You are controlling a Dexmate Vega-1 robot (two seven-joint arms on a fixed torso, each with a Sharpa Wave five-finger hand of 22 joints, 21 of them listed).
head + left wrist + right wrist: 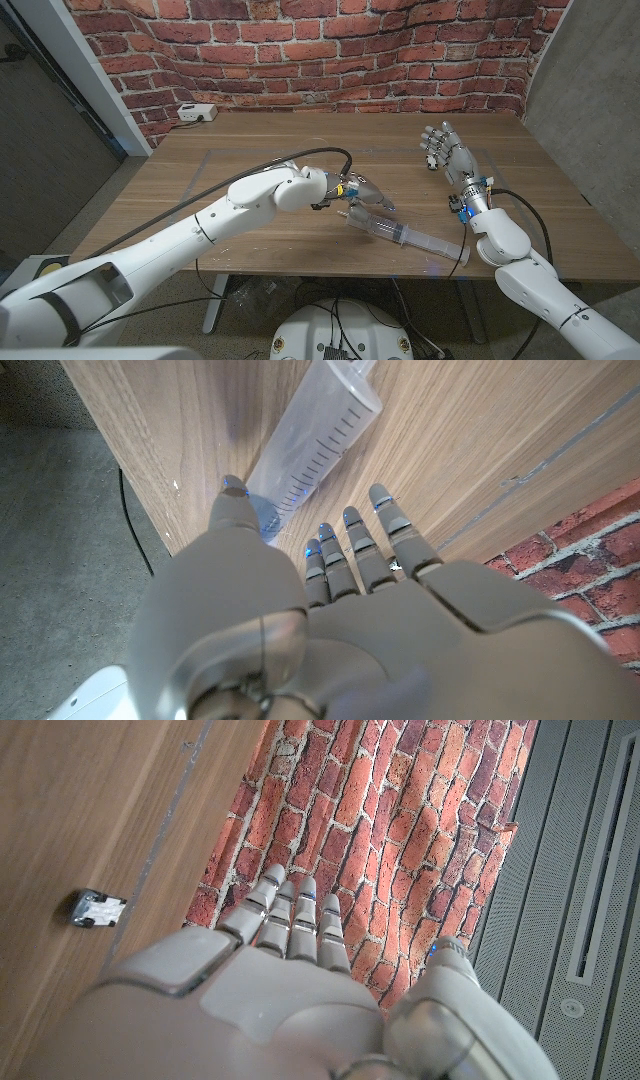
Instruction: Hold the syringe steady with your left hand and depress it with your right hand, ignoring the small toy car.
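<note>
Left hand (362, 190) hovering spread above clear plastic syringe (400, 231) barrel on wooden bench (230, 160); should be closing around barrel. Right hand (447, 152) waiting spread at two o'clock, holding nothing.

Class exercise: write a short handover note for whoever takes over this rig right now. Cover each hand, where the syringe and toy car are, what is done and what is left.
Left hand: open, fingers spread just beside the barrel end of the syringe; no grip visible.
Right hand: open, raised above the table's far right part, away from the syringe.
Syringe: lies on its side near the table's front edge, plunger drawn out toward the right arm.
Toy car: on the table near the brick wall, untouched.
Done: left hand brought to the syringe.
Left: grip the barrel, bring the right hand to the plunger, press it in.
</note>
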